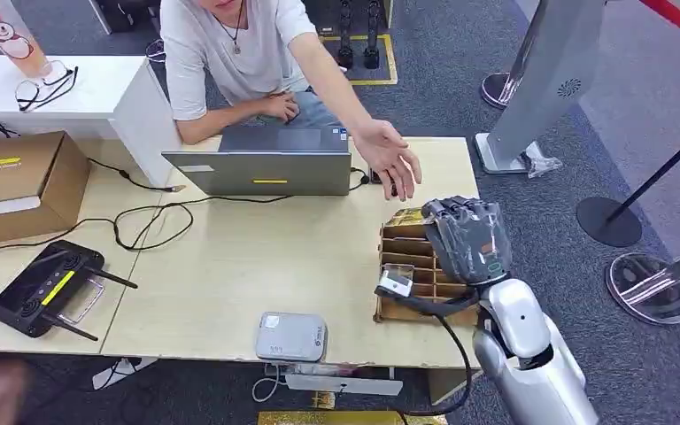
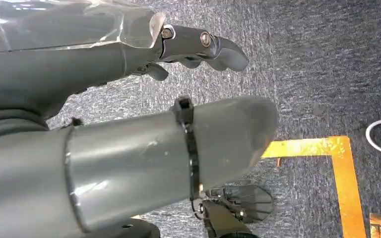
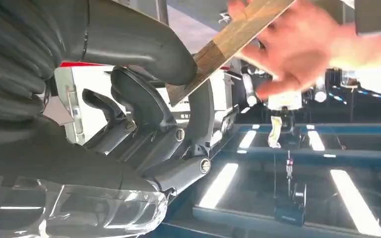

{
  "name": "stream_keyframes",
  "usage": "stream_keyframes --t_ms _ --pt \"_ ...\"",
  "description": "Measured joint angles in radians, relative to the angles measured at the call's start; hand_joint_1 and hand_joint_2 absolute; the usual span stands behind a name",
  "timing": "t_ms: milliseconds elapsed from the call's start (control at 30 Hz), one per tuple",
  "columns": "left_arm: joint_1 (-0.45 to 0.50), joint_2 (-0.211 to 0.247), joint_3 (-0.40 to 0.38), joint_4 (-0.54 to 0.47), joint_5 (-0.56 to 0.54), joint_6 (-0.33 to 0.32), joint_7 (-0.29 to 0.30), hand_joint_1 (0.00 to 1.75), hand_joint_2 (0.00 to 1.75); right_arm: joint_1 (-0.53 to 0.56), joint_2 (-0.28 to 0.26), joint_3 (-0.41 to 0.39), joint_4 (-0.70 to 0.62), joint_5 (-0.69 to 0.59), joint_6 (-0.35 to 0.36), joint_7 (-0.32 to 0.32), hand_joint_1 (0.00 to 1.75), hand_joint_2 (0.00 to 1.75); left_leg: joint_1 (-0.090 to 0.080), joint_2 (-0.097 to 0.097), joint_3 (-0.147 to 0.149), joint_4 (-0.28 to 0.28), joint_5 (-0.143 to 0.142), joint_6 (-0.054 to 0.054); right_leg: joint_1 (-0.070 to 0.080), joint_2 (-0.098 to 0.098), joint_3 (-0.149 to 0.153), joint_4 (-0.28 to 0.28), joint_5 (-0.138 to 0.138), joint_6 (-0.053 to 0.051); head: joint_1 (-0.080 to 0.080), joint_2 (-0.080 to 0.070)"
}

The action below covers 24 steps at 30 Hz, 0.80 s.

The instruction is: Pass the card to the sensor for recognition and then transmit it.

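My right hand (image 1: 467,237) hovers over the wooden slotted rack (image 1: 407,252) at the right end of the table. In the right wrist view its thumb (image 3: 144,44) and fingers (image 3: 144,106) pinch a thin brown card (image 3: 228,39), which points towards a person's open hand (image 3: 297,49). That person's hand (image 1: 390,159) reaches over the table just beyond my fingers, apart from them. The grey box sensor (image 1: 292,336) lies at the table's front edge, left of the rack. My left hand (image 2: 129,124) hangs over the carpet, fingers spread, holding nothing.
A grey laptop (image 1: 266,164) stands open at the table's back, with the person seated behind it. A cardboard box (image 1: 18,181) and a black controller (image 1: 44,288) lie at the left. Cables (image 1: 150,217) trail across the table (image 1: 230,266). Stanchion bases (image 1: 651,288) stand on the floor at the right.
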Motion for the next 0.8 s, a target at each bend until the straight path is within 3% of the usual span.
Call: stream_keyframes --t_ms 333,800 --pt "-0.006 -0.003 0.0 0.0 -0.007 0.001 0.013 0.0 0.0 -0.172 0.093 0.011 0.187 -0.053 -0.09 -0.03 1.75 1.75 0.0 0.001 0.001 0.0 0.001 -0.001 0.0 0.001 0.0 0.0 0.001 0.0 0.0 0.0" --pt "-0.006 0.001 0.0 0.0 -0.019 -0.002 0.017 0.0 0.0 -0.265 0.155 0.043 0.357 -0.05 -0.088 -0.016 1.75 1.75 0.0 0.0 0.0 0.0 0.001 -0.001 0.0 0.0 0.0 0.0 0.0 0.0 0.0 0.0"
